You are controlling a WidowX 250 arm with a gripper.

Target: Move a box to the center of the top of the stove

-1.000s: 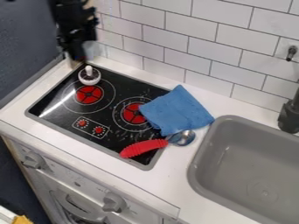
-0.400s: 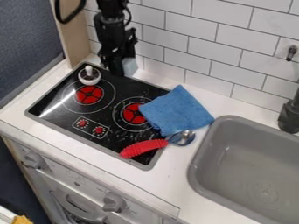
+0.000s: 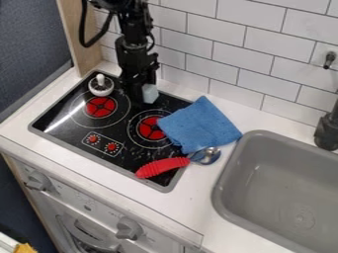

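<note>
Stovetop (image 3: 121, 130): box (image 3: 150, 94) nearer ctr. than b4

Hidden or cut off around the stove (image 3: 63, 111)
Over it, the gripper (image 3: 138, 95) seems to hide part of the box (image 3: 151, 94); the blue cloth (image 3: 201, 126) covers one corner; to its right, the sink (image 3: 220, 180) is cropped.

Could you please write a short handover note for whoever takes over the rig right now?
Hand: at the rear of the stove, holding the box.
Box: pale, over the stove's rear part, behind the right burner; whether it touches the surface, I can't tell.
Done: box grasped and over the stove.
Left: bring it forward to the center, set it down, release, back away.
Mind the blue cloth on the right.
</note>
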